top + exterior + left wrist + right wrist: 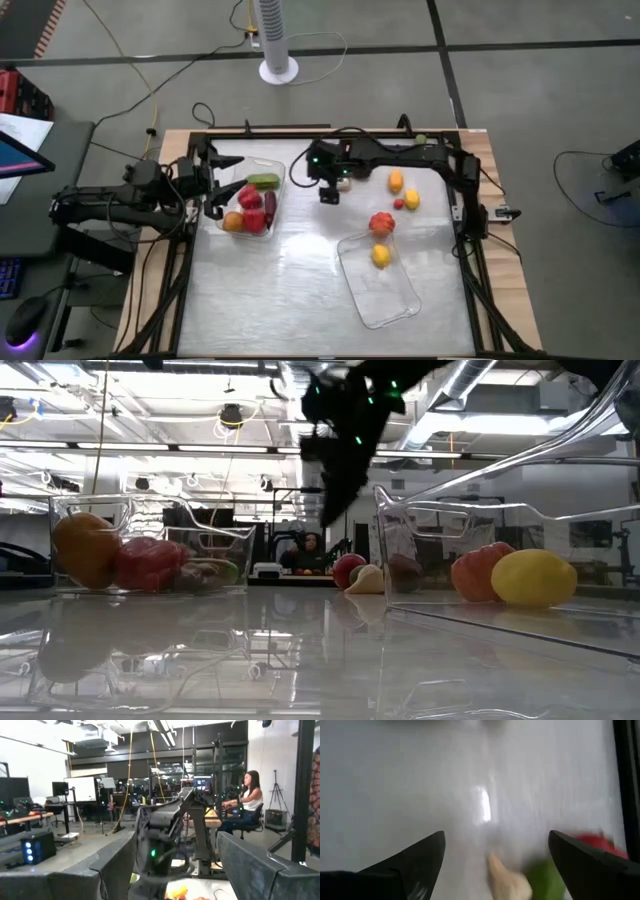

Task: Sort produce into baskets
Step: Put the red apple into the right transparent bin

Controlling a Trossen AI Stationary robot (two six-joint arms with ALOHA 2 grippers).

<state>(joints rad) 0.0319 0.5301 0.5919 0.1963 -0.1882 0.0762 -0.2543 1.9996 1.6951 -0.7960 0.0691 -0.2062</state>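
The left basket (272,165) holds red, orange, green and maroon produce (250,208). The right basket (395,300) holds a red piece (381,222) and a yellow piece (381,256). My right gripper (495,837) hangs open above the table between the baskets, tipped steeply down. Just ahead of its fingers, a pale garlic-like piece (507,879), a green piece (547,875) and a red piece (597,844) lie on the table. My left gripper (176,836) is open at the left basket's left end, raised and pointing about level.
Two yellow-orange pieces (396,181) (411,199) and a small red one (398,203) lie loose at the far right of the table. Bare tabletop (280,290) lies between the baskets toward the near edge. A person sits in the room beyond the table (247,800).
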